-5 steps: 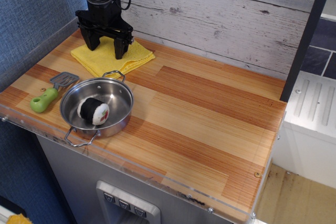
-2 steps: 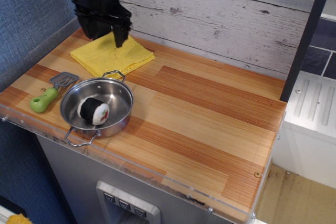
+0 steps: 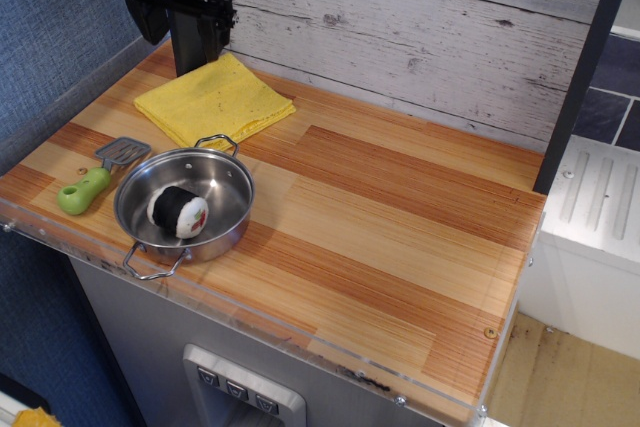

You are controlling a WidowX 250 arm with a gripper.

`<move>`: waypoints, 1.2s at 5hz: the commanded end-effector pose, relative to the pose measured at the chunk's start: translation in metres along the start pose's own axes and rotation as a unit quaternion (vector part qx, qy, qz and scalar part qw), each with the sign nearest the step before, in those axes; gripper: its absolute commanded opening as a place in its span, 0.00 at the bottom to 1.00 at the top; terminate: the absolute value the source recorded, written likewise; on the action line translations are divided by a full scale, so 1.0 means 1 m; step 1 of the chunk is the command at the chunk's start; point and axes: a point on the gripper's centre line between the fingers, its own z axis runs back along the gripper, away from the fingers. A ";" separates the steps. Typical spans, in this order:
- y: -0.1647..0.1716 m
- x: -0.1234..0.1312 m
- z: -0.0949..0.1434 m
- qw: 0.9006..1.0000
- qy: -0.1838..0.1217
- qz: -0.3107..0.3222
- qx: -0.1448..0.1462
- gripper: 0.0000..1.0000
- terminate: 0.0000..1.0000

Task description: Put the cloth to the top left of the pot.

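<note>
The bright yellow cloth (image 3: 215, 100) lies flat on the wooden counter at the back left, just beyond the pot's far handle. The shiny steel pot (image 3: 222, 179) stands near the front left edge, with a black-and-white sushi roll (image 3: 178, 212) inside it. My black gripper (image 3: 172, 42) hangs above the cloth's far left corner, against the back wall. It is clear of the cloth, with the jaws apart and nothing in them.
A green-handled metal spatula (image 3: 95, 182) lies left of the pot by the counter's left edge. A blue wall runs along the left and a white plank wall (image 3: 420, 17) along the back. A dark post (image 3: 585, 67) stands at the right.
My gripper has risen off the cloth and drifted back and left. The cloth stays flat on the counter, let go.
</note>
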 end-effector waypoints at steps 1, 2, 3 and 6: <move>0.006 0.003 0.022 1.000 -0.027 0.002 0.011 1.00 0.00; 0.006 0.003 0.022 1.000 -0.027 0.002 0.011 1.00 0.00; 0.006 0.003 0.022 1.000 -0.027 0.002 0.011 1.00 0.00; 0.006 0.003 0.022 1.000 -0.027 0.002 0.011 1.00 1.00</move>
